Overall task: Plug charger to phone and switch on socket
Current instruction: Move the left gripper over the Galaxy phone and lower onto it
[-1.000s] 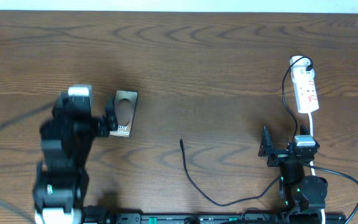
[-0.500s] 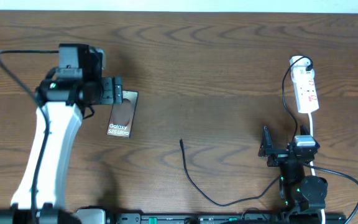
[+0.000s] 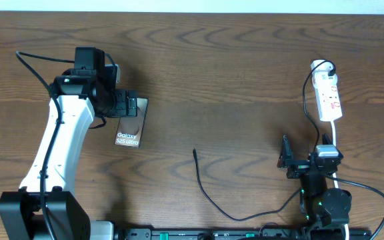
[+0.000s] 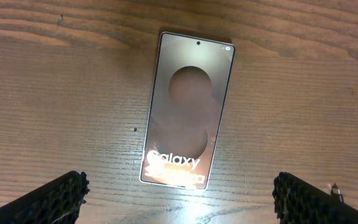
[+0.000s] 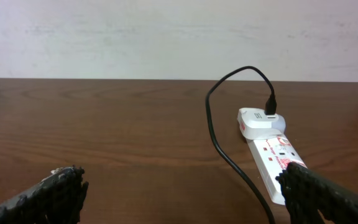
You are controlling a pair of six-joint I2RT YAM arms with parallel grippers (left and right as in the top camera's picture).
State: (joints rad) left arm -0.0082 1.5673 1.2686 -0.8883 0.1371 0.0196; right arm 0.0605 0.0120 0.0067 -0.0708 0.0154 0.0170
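Observation:
The brown-bronze phone [image 3: 131, 127] lies flat on the table at the left with its "Galaxy S25 Ultra" lettering up. It also shows in the left wrist view [image 4: 190, 112]. My left gripper [image 3: 121, 105] hovers over the phone's far end, open and empty [image 4: 185, 200]. The black charger cable [image 3: 209, 197] lies mid-table with its plug tip [image 3: 195, 153] free. It runs right and up to a white adapter [image 5: 260, 121] in the white power strip [image 3: 328, 93], which also shows in the right wrist view [image 5: 272, 158]. My right gripper [image 3: 307, 160] is open and empty [image 5: 191, 200], short of the strip.
The strip's white lead [image 3: 337, 137] runs down past my right arm's base. A pale wall [image 5: 166, 37] stands behind the table's far edge. A small dark tip [image 4: 334, 189] shows on the wood at the lower right of the left wrist view.
My left arm has swung up from the front left, and its gripper now sits over the phone's far end, uncovering the lettering. The phone, the cable and the right arm have not moved.

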